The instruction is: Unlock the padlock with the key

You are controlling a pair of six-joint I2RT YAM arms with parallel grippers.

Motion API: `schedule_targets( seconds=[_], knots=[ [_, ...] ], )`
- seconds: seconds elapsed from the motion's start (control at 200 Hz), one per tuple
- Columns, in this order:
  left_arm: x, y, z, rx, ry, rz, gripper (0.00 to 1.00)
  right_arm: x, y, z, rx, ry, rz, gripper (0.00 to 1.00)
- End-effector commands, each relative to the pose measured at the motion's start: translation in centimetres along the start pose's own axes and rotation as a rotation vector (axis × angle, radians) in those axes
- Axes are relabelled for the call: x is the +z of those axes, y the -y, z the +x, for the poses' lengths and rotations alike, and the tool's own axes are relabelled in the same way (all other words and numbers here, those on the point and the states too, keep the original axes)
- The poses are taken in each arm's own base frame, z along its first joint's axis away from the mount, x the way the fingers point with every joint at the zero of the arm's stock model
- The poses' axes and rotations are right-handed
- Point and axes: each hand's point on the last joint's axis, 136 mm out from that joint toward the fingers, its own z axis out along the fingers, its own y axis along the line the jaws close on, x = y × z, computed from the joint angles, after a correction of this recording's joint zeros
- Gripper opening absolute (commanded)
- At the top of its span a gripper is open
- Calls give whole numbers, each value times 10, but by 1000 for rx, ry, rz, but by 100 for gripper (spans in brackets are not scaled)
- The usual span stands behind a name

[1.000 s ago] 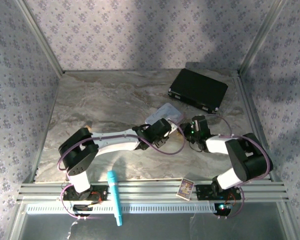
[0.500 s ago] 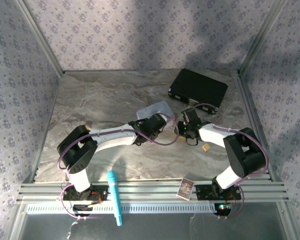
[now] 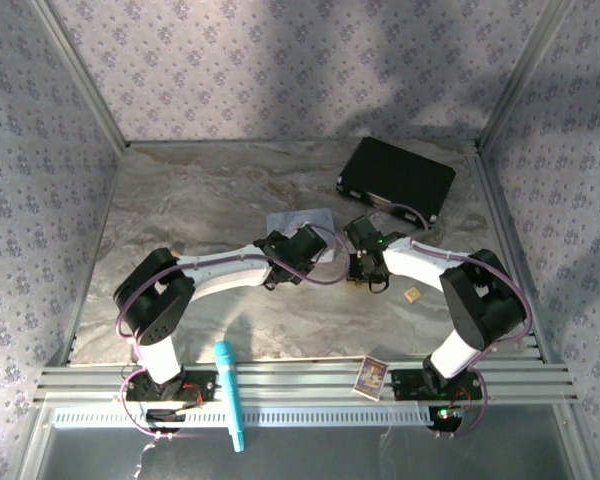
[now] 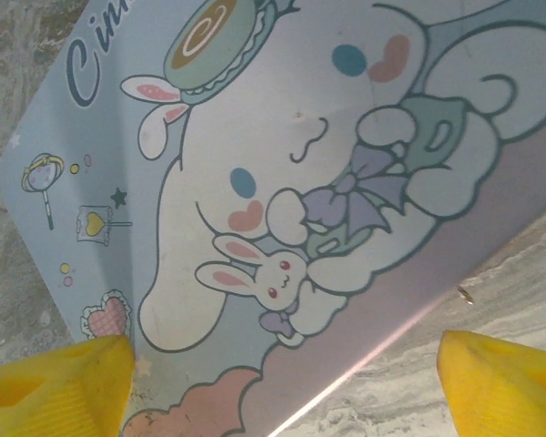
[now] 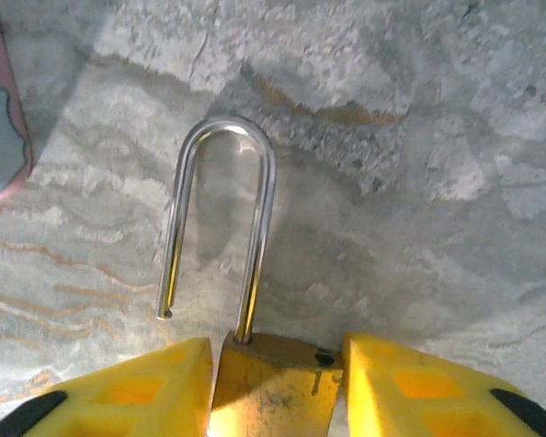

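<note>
Brass-gold padlock (image 5: 271,387), small and scuffed, sits at 6 o'clock in the right wrist view, its thin silvery shackle (image 5: 262,228) pointing to 12 o'clock, right leg seated in the body, left leg free.

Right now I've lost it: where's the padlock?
The padlock lies on the marble table between the right gripper's yellow fingers, in the right wrist view.

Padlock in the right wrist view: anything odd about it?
Yes: the padlock shackle has one leg hanging free of the body, so it's sprung open. The body sits between the right tool's fingers.
</note>
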Motion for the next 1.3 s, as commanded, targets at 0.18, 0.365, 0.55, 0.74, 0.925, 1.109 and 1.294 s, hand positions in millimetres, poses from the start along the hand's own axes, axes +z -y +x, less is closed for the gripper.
schedule_targets(
  seconds=[0.18, 0.365, 0.55, 0.74, 0.925, 1.109, 1.294],
  knots=[
    [-12, -16, -19, -70, 55, -7, 87, -30, -10, -2, -48, -15, -51, 62],
    [-31, -22, -30, -113, 107, 20, 89, -41, -10, -17, -35, 57, -77, 68],
    [-59, -54, -42, -277, 186, -53, 100, -72, -10, -43, -70, 226, -61, 99],
    [-85, -110, -32, -525, 300, -146, 100, -132, -11, -84, -110, 485, -77, 99],
    [-74, -182, 13, -673, 273, -311, 100, -169, 6, -110, -167, 641, -37, 99],
    [-62, -226, 47, -684, 293, -435, 100, -148, 64, -115, -145, 691, 86, 99],
    [-49, -240, 64, -508, 391, -496, 100, -142, 114, -104, -91, 813, 172, 99]
  ],
)
